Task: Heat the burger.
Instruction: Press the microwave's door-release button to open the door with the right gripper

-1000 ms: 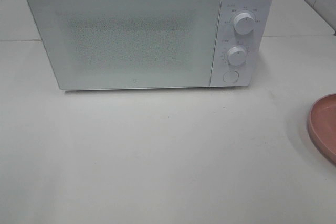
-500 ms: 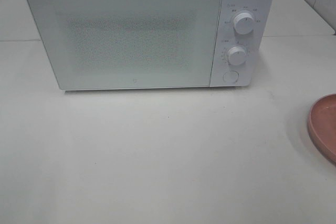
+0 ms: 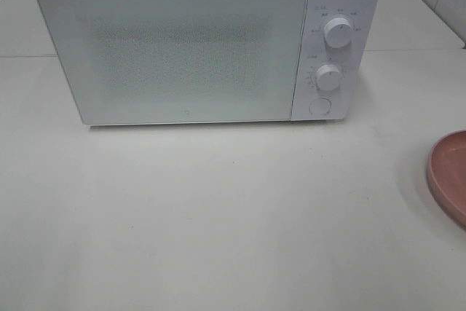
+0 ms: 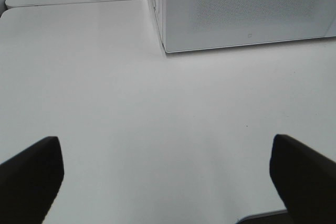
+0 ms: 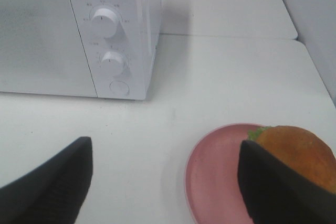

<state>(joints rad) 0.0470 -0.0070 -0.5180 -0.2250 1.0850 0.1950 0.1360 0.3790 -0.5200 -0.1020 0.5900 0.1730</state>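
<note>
The burger [image 5: 296, 153] sits on a pink plate [image 5: 220, 177] on the counter [image 3: 218, 216], off to the right of the white microwave [image 3: 175, 49], whose door is closed. The left fingers [image 4: 31, 174] are spread wide above the counter in front of the microwave, holding nothing. The right fingers [image 5: 52, 182] also stand well apart and empty, near the plate.

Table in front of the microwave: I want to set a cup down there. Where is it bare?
The wide stretch of table in front of the microwave is bare, leftward too. Only the right edge is taken, by the pink plate carrying the burger.
</note>
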